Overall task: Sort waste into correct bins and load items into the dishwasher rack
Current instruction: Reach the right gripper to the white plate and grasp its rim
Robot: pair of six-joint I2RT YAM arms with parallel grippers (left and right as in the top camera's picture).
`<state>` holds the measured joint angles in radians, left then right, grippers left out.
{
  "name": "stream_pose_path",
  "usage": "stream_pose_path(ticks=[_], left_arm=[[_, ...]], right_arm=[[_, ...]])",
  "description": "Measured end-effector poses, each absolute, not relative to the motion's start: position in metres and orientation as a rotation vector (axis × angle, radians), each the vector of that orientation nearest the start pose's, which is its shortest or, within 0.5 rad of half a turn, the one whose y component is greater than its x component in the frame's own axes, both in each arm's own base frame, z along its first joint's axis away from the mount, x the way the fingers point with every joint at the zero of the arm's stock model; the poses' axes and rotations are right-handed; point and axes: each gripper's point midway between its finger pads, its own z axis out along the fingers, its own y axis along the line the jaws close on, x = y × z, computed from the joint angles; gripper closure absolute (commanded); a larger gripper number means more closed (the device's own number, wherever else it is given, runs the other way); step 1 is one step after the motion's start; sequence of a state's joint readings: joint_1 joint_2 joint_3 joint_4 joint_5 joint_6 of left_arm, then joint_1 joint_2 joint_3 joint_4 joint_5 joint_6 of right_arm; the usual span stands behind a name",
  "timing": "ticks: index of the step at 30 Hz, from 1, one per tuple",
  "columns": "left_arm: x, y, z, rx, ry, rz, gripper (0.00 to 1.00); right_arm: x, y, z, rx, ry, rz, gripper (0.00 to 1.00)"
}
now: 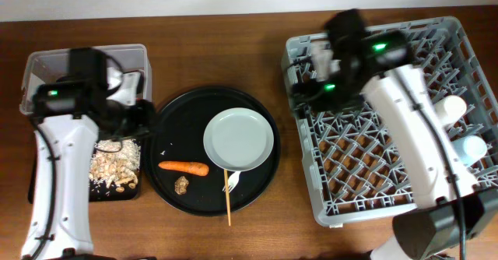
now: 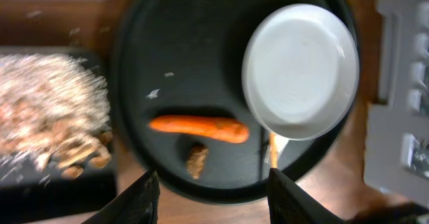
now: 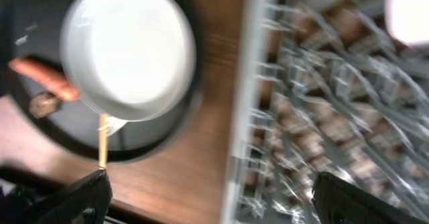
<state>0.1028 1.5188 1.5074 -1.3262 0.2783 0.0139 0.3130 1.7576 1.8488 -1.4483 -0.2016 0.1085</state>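
The dishwasher rack [image 1: 350, 163] fills the right side of the overhead view. The round black tray [image 1: 183, 128] sits in the middle. The clear tub [image 1: 47, 61] is at upper left, partly under the left arm. The shallow black tray [image 1: 117, 191] lies just below it and holds the food scraps [image 1: 113, 165].

The left gripper [image 2: 213, 197] has its jaws spread and empty over the round tray's left edge. The right gripper [image 3: 211, 197] has its jaws wide apart and empty above the rack's left rim.

The plate [image 1: 239, 139] rests on the round tray's right half. The whitish cup [image 1: 450, 108] and the blue cup [image 1: 473, 149] lie at the rack's right edge. The carrot [image 1: 184, 166] lies left of the plate's lower edge. The chopstick [image 1: 228, 198] and the fork [image 1: 233, 184] poke out below the plate. The brown lump [image 1: 182, 185] sits just beneath the carrot.
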Motion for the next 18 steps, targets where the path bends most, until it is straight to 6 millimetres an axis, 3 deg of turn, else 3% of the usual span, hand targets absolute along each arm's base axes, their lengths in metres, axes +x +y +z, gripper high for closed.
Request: stream_pose_path(ticks=[2,5,8,14,18], left_arm=[[0.309,-0.003,0.201,-0.144,2.869,-0.377,0.49],[0.309,0.004,0.201,-0.175,2.866,-0.374,0.49],[0.309,0.004,0.201,-0.175,2.865,-0.374,0.48],[0.309,0.004,0.201,-0.175,2.862,-0.373,0.48],[0.31,0.004,0.201,-0.175,2.862,-0.373,0.48]], right_arm=[[0.326,0.173,0.215,-0.409,2.922,0.376,0.01],[0.322,0.201,0.196,-0.404,2.968,0.356,0.01],[0.32,0.221,0.16,-0.347,3.073,0.307,0.03],[0.31,0.239,0.095,-0.158,3.272,0.174,0.04],[0.308,0.238,0.067,-0.012,3.343,0.096,0.04]])
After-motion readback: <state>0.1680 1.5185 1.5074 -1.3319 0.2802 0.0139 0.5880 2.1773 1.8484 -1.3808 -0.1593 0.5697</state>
